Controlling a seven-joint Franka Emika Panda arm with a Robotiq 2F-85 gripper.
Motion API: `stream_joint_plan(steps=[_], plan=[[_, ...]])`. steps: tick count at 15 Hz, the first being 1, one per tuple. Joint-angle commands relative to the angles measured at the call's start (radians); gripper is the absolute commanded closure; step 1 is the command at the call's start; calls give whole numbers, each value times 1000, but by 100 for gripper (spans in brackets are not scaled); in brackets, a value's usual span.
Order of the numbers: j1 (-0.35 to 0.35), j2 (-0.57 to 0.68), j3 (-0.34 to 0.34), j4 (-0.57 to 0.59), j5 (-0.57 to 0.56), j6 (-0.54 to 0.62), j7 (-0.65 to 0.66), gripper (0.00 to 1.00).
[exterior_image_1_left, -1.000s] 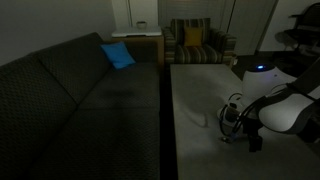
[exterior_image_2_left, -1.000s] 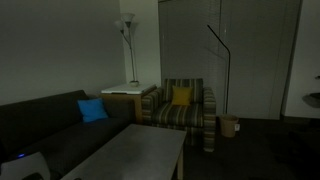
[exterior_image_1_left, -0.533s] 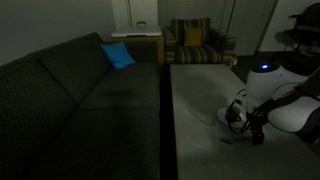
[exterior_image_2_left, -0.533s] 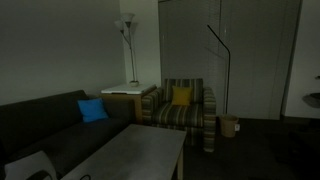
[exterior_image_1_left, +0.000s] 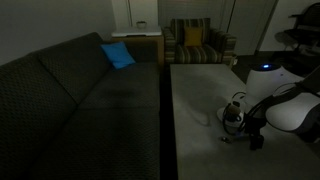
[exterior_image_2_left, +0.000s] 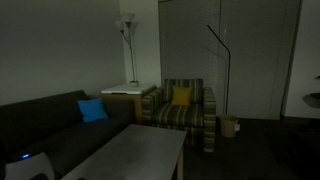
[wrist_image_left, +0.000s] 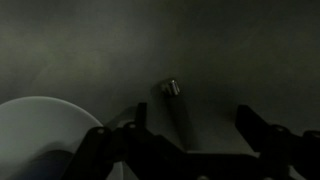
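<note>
My gripper (wrist_image_left: 195, 128) is open, its two dark fingers spread wide, low over the grey table (wrist_image_left: 230, 50). Between the fingers lies a slender dark stick-like object with a shiny tip (wrist_image_left: 175, 100), untouched by either finger. A white round bowl-like thing (wrist_image_left: 40, 135) sits at the lower left of the wrist view, beside the left finger. In an exterior view the gripper (exterior_image_1_left: 233, 120) hangs over the near right part of the table (exterior_image_1_left: 200, 85). The room is dark and the small object can just be made out there.
A dark sofa (exterior_image_1_left: 80, 90) with a blue cushion (exterior_image_1_left: 117, 55) runs along the table's side. A striped armchair with a yellow cushion (exterior_image_1_left: 192, 40) stands at the far end. A floor lamp (exterior_image_2_left: 126, 40) and a side table (exterior_image_2_left: 132, 95) stand behind.
The arm rose a little and then came down again over the same spot on the table. The fingers stay open.
</note>
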Motion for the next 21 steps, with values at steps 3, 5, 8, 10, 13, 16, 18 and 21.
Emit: stream_joint_plan(steps=[3,5,8,10,13,16,18,21], plan=[[-29,-3,33,-6,-9,-31,-91,54],[-30,-6,31,-4,-7,-31,-108,68],[-27,-7,26,-5,-5,-26,-122,90],[-23,-7,24,-10,-4,-21,-123,99],[-20,-7,24,-9,-6,-26,-129,96],[-22,-8,39,-4,-3,-46,-156,96],[-25,-9,64,4,16,-72,-163,96],[-14,3,97,27,24,-135,-177,96]])
